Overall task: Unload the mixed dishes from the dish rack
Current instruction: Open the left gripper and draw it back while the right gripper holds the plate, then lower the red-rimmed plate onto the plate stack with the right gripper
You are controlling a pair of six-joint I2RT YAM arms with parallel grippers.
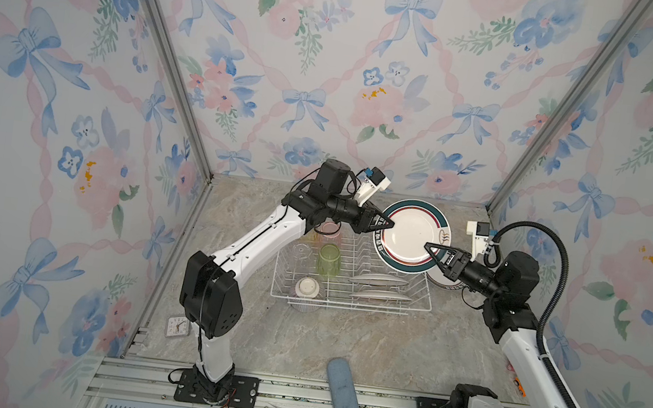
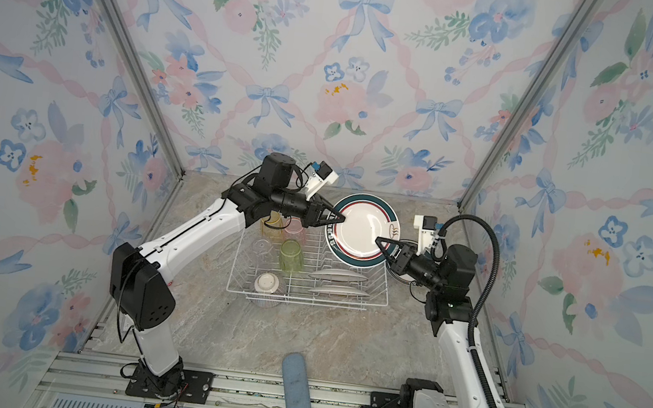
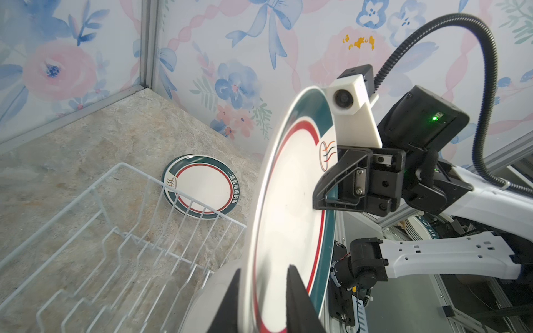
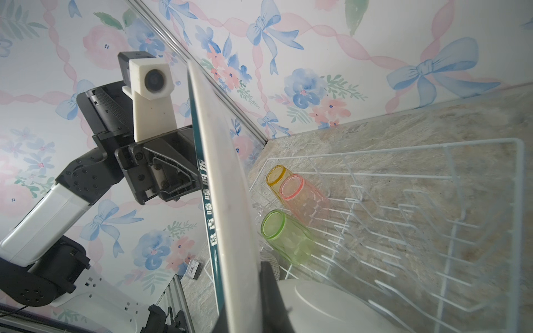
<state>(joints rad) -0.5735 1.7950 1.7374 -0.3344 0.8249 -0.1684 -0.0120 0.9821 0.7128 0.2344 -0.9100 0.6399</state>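
A white plate with a dark teal rim (image 1: 411,233) (image 3: 288,216) stands on edge in the air over the far right end of the dish rack (image 1: 427,298). My right gripper (image 1: 430,248) (image 4: 245,288) is shut on its right rim. The left gripper (image 1: 386,225) (image 3: 264,269) straddles its left rim; whether it presses on the rim does not show. In the rack are two plates (image 1: 379,280), an upturned striped bowl (image 1: 308,291), and green (image 1: 329,259), clear (image 1: 301,252), pink (image 4: 300,193) and yellow (image 4: 277,176) tumblers.
Another teal-rimmed plate (image 3: 199,184) lies flat on the marble table just right of the rack, below my right gripper. A blue-grey pad (image 1: 342,395) overhangs the front edge. A small white clock (image 1: 178,326) sits at the front left. Walls enclose three sides.
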